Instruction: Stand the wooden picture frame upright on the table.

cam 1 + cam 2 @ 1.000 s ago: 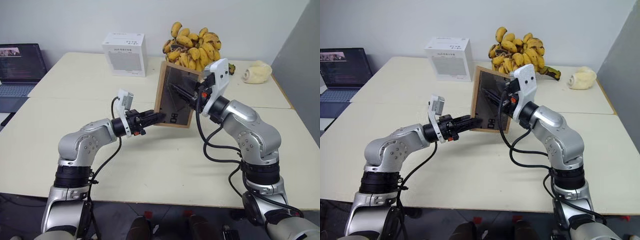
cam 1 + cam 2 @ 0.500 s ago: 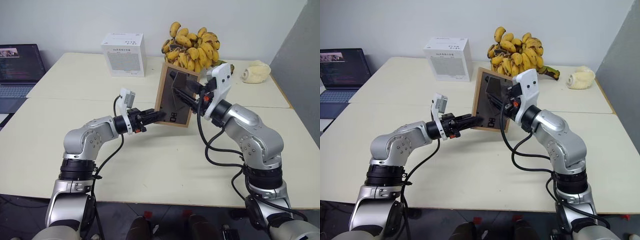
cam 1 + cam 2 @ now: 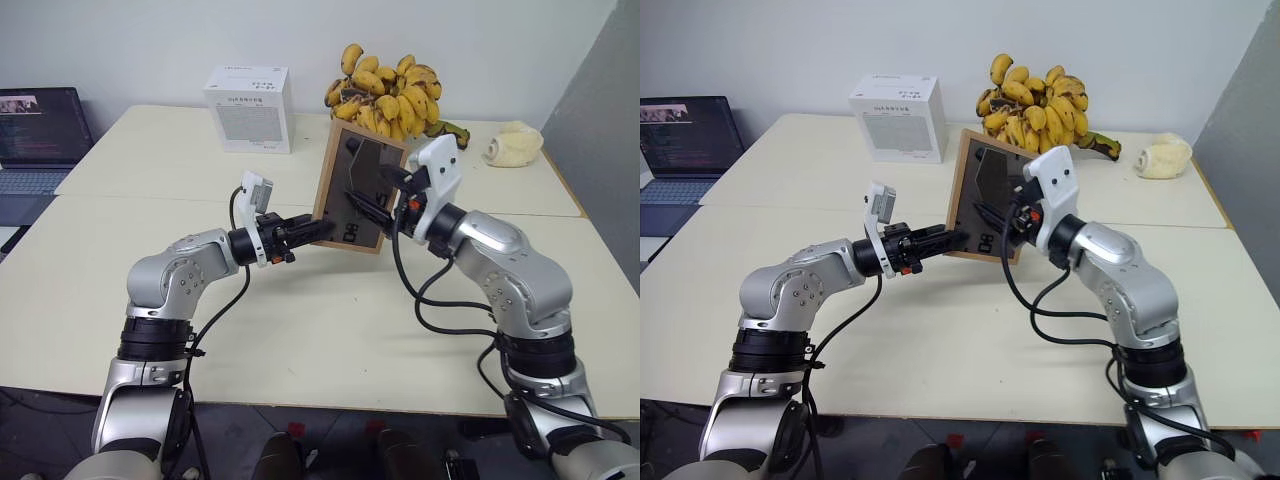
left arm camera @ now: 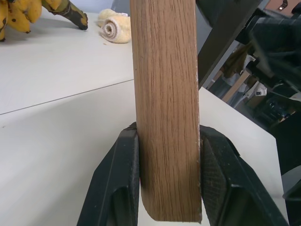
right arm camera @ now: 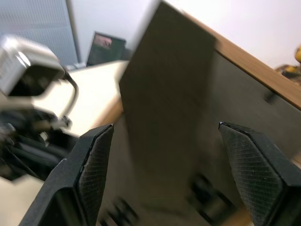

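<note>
Left tool (image 3: pixel 312 231) pinches the wooden picture frame (image 3: pixel 358 186) edge above the table (image 3: pixel 330 320); right tool (image 5: pixel 164 174) gapes wide.

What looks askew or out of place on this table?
The frame is tilted, its top leaning away, pinched at one lower corner by the left end effector. Its dark stand flap sticks out from the back, before the open right end effector. Nothing looks spilled or damaged.
</note>
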### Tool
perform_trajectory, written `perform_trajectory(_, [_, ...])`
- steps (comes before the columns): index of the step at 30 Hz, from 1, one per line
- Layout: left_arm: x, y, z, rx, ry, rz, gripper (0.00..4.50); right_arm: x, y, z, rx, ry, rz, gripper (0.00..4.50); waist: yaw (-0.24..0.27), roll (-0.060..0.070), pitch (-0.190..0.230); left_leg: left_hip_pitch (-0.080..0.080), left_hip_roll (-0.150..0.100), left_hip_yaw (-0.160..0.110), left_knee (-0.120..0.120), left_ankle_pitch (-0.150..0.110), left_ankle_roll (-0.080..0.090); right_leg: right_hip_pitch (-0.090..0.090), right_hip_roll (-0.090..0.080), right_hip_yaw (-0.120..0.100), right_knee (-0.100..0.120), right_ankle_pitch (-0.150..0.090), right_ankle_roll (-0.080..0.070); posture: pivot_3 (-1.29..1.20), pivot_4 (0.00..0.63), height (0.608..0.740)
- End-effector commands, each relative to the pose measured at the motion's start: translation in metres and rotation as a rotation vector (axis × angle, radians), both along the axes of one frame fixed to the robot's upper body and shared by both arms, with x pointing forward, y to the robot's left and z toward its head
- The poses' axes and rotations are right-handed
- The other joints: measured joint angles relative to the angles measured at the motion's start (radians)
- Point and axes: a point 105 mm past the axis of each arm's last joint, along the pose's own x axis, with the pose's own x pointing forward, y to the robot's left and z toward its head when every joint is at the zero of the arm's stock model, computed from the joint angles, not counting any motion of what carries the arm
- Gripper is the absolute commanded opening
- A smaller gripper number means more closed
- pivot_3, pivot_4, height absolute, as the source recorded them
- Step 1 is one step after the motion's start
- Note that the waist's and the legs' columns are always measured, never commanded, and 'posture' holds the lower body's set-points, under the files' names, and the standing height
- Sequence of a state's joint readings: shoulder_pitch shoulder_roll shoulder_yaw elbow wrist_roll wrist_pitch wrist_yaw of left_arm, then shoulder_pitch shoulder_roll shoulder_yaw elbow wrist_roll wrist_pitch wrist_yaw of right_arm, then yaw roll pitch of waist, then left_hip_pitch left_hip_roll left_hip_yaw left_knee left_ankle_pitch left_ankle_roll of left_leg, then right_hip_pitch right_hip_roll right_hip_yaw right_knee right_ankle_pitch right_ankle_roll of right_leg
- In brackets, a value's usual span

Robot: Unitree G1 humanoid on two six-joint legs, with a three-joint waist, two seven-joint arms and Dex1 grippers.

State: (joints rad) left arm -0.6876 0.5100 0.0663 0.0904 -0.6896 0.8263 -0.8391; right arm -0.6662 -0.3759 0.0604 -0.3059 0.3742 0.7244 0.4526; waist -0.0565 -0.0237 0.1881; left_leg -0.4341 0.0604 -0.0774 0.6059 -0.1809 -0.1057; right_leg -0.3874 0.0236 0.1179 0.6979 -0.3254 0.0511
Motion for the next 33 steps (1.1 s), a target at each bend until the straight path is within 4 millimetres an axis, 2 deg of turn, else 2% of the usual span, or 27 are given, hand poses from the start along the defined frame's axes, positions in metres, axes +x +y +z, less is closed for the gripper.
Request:
perform_trajectory(1, [-0.001, 0.003, 0.021, -0.021, -0.079, -0.008, 1.32, -0.006, -0.006, 0.012, 0.001, -0.06, 0.005, 3.77, 0.0, 0.0, 0.0, 0.0, 0.0, 0.0, 0.0, 0.0, 0.0, 0.0, 0.0, 0.0, 0.0, 0.0, 0.0, 0.0, 0.15, 0.74])
perform_trajectory(5, [0.001, 0.003, 0.022, -0.022, -0.079, -0.003, 1.32, -0.008, -0.008, 0.015, 0.01, -0.059, 0.004, 3.77, -0.001, 0.0, 0.0, 0.0, 0.0, 0.0, 0.0, 0.0, 0.0, 0.0, 0.0, 0.0, 0.0, 0.0, 0.0, 0.0, 0.15, 0.74])
perform_trajectory(18, [0.008, -0.007, 0.021, -0.02, -0.079, -0.015, 1.32, -0.012, 0.018, 0.032, 0.071, -0.099, 0.056, 3.77, 0.0, 0.0, 0.0, 0.0, 0.0, 0.0, 0.001, 0.0, 0.0, 0.0, 0.0, 0.0, 0.001, 0.0, 0.0, 0.0, 0.15, 0.74])
perform_trajectory(25, [0.022, -0.001, 0.014, -0.003, -0.07, 0.033, 1.32, -0.018, 0.01, 0.032, 0.084, -0.098, 0.029, 3.77, 0.0, 0.0, 0.0, 0.0, 0.0, 0.0, 0.001, 0.0, 0.0, 0.0, 0.0, 0.0, 0.001, 0.0, 0.0, 0.0, 0.15, 0.74])
perform_trajectory(30, [0.031, 0.001, 0.022, -0.013, -0.08, 0.053, 1.32, -0.018, 0.002, 0.029, 0.096, -0.085, -0.004, 3.77, 0.0, 0.0, 0.0, 0.0, 0.0, 0.0, 0.001, 0.0, 0.0, 0.0, 0.0, 0.0, 0.001, 0.0, 0.0, 0.0, 0.15, 0.74])
perform_trajectory(33, [0.026, -0.004, 0.028, -0.032, -0.086, 0.015, 1.32, -0.014, 0.002, 0.025, 0.083, -0.08, -0.012, 3.77, 0.0, 0.0, 0.0, 0.0, 0.0, 0.0, 0.001, 0.0, 0.0, 0.0, 0.0, 0.0, 0.001, 0.0, 0.0, 0.0, 0.15, 0.74])
